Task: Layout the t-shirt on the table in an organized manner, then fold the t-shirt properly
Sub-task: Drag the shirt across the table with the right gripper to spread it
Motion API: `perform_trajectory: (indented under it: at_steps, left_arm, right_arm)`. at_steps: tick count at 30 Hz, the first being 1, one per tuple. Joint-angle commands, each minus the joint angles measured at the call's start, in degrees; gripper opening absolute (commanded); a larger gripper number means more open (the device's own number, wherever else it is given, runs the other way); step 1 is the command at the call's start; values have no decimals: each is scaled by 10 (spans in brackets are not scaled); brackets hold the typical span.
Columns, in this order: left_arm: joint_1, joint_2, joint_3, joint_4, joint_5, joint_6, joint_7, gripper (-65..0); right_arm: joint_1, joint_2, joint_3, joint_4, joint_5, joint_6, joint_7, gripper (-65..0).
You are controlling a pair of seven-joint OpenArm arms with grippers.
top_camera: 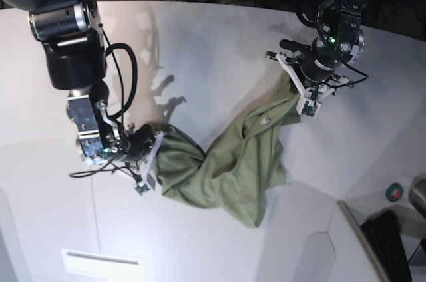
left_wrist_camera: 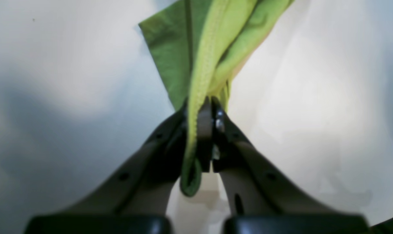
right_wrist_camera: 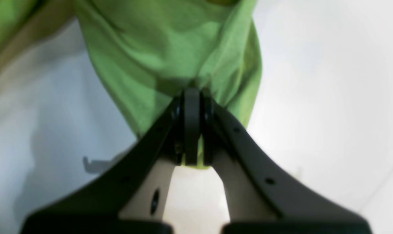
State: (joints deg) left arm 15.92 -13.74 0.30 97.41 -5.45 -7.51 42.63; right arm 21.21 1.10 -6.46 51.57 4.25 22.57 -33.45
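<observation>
Green soft cotton t-shirt (top_camera: 229,162) pinched between both grippers' fingers, left gripper (left_wrist_camera: 205,112) and right gripper (right_wrist_camera: 192,97). I'd pull apart evenly, lower flat onto white table (top_camera: 200,49).

The left claw (left_wrist_camera: 206,107) is clamped on a bunched fold of the green t-shirt (left_wrist_camera: 212,48), its jaws pressed together with the cloth between them. A stitched hem runs down through the grip, and a short loop of fabric hangs below the jaws. The white tabletop (left_wrist_camera: 313,113) lies blurred behind.
</observation>
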Motion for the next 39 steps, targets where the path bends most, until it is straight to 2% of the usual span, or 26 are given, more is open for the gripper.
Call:
perform_trajectory:
  at_steps: [1, 4, 8, 10, 15, 19, 23, 26, 27, 29, 31, 34, 37, 39]
  left_arm:
    - [-12, -6, -16, 13, 2, 3, -11, -650]
    - [-37, -3, -58, 14, -1, 3, -8, -650]
    - [-103, -6, -72, 35, -1, 3, -7, -650]
    - [-146, -6, -70, 45, 0, 3, 3, -650]
    - [-263, -2, -66, 32, -2, 3, 95, -650]
    - [-229, -2, -67, 26, -1, 3, 93, -650]
    - [-155, -2, -70, 28, 1, 3, 78, -650]
    - [-94, -2, -69, 24, 2, 3, 34, -650]
    - [-75, -2, -70, 20, 2, 3, 20, -650]
    - [-45, -2, -71, 13, 2, 3, -6, -650]
    - [-21, -2, -72, 11, 2, 3, -19, -650]
    - [12, -2, -68, 11, -1, 3, -20, -650]
    - [36, -2, -71, 11, 1, 3, -21, -650]
    - [47, -2, -71, 11, 0, 3, -21, -650]
  right_arm:
    - [3, 18, 15, 57, 6, 2, -1, -650]
    - [-48, 40, 52, 208, 5, 2, -40, -650]
    - [-80, 79, 78, 345, 5, 2, -91, -650]
    - [-80, 95, 80, 373, 4, 2, -110, -650]
    - [-83, 147, 80, 366, 4, -3, -143, -650]
    - [-150, 163, 91, 368, 4, -3, -165, -650]
    - [-205, 141, 127, 372, 4, -3, -175, -650]
    - [-237, 141, 140, 410, 4, 2, -197, -401]
    - [-256, 142, 141, 447, 4, 2, -197, -368]
    - [-287, 143, 137, 527, 4, 2, -184, -363]
    - [-294, 153, 109, 583, 4, 2, -171, -360]
    - [-268, 178, 25, 604, 5, 2, -146, -360]
    - [-203, 174, -69, 555, 5, 2, -114, -359]
    - [-135, 149, -130, 481, 5, 2, -104, -359]
